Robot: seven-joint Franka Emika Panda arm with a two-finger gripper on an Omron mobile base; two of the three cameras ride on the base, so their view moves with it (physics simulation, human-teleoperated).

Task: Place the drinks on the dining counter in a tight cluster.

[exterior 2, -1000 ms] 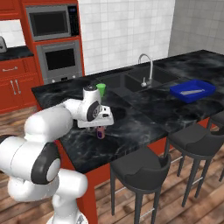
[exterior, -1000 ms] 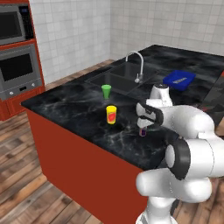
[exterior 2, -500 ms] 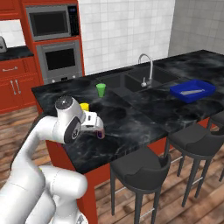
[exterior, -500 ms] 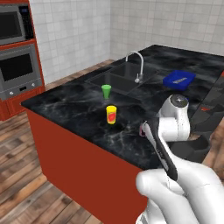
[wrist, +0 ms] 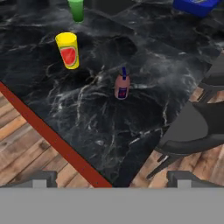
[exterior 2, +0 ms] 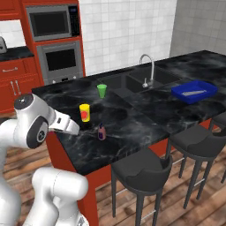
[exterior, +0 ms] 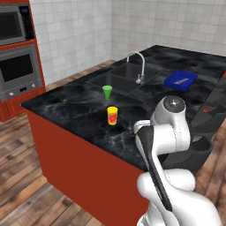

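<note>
Hand view looks down on the purple bottle (wrist: 122,86), standing upright on the dining counter (wrist: 144,65) near its stool-side edge, apart from the yellow cup (wrist: 68,50) and green cup (wrist: 76,9). The gripper (wrist: 111,178) is drawn back to one side of it, jaws spread wide and empty, likely freeing itself to fetch another drink.

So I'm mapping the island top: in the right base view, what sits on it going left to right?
Yellow cup with red mark → small purple bottle → green cup → curved metal faucet → blue tray.
</note>
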